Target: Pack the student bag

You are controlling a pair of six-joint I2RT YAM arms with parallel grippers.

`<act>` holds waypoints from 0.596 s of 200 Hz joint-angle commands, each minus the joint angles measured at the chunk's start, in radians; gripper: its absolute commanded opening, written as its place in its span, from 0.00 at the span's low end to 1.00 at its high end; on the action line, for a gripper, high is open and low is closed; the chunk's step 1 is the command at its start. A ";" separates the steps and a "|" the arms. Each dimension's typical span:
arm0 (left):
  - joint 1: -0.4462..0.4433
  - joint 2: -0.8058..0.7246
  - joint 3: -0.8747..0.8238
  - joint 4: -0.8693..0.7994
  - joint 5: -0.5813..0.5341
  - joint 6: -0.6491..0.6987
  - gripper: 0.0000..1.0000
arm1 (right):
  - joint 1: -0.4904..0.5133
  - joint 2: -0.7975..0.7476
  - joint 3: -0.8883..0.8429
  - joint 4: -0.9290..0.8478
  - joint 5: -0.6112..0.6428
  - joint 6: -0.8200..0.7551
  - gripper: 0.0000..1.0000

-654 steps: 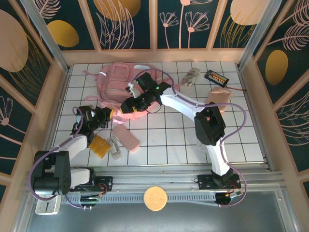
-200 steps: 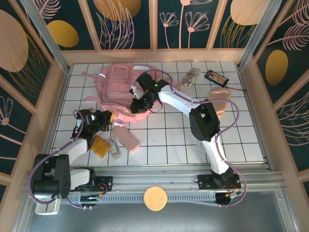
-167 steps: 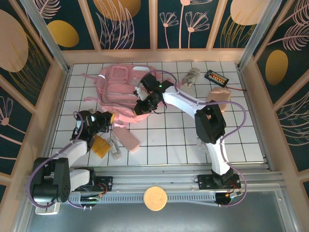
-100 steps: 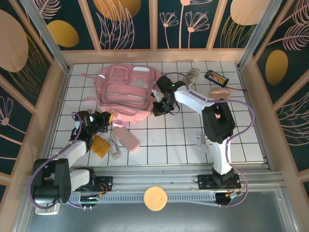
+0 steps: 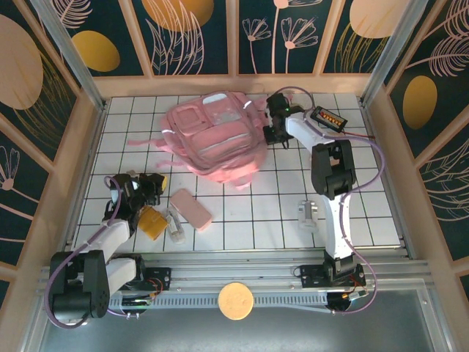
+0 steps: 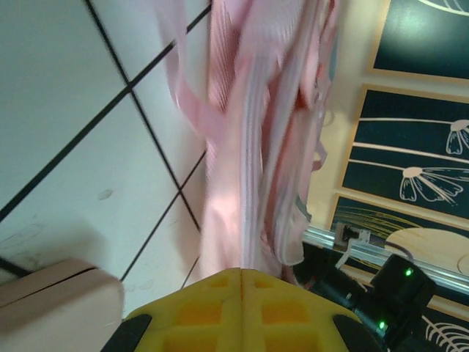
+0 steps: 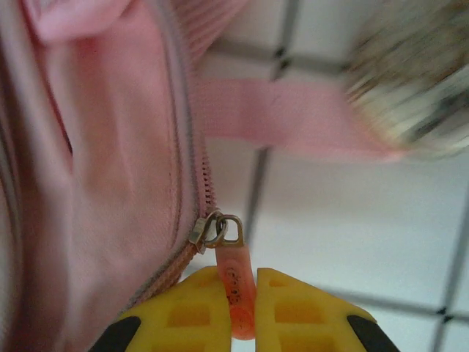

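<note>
left pincer (image 5: 149,188): near left of the table, low over the tiles; clenched, yellow pads (image 6: 293,312) pressed flat together, nothing between them.
yellow thing (image 5: 152,221): flat on the tiles, just beside the left pincer on the near side.
pencil case (image 5: 192,210): flat and pink, lying aslant just right of the yellow thing.
bag (image 5: 212,136): far middle of the table, blurred, pocket side up, thin straps trailing left; well apart from the left pincer, lower edge near the pencil case but clear of it; a tall pink mass ahead of the pads in the left wrist view (image 6: 249,147).
zip pull (image 7: 231,258): pink tab hanging from a metal ring at the end of the bag's zip.
right pincer (image 5: 275,133): at the bag's far right end; all but closed, grasping the zip pull, tab pinched between both yellow pads.
strap (image 7: 293,117): pink band running from the bag across the tiles beyond the right pincer.
black device (image 5: 327,117): far right corner, near the right pincer, not touching.
</note>
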 commanded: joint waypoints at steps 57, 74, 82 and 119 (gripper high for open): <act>-0.013 0.010 0.216 -0.208 0.044 0.201 0.99 | 0.092 -0.051 0.134 -0.031 -0.148 0.016 0.00; -0.084 0.037 0.291 -0.238 0.032 0.196 0.99 | 0.131 -0.095 0.113 -0.073 -0.186 0.032 0.00; -0.142 0.060 0.321 -0.240 0.021 0.183 0.99 | 0.148 -0.117 0.098 -0.089 -0.205 0.045 0.00; -0.402 0.088 0.279 -0.094 -0.099 -0.097 0.99 | 0.216 -0.215 -0.006 -0.101 -0.265 0.097 0.00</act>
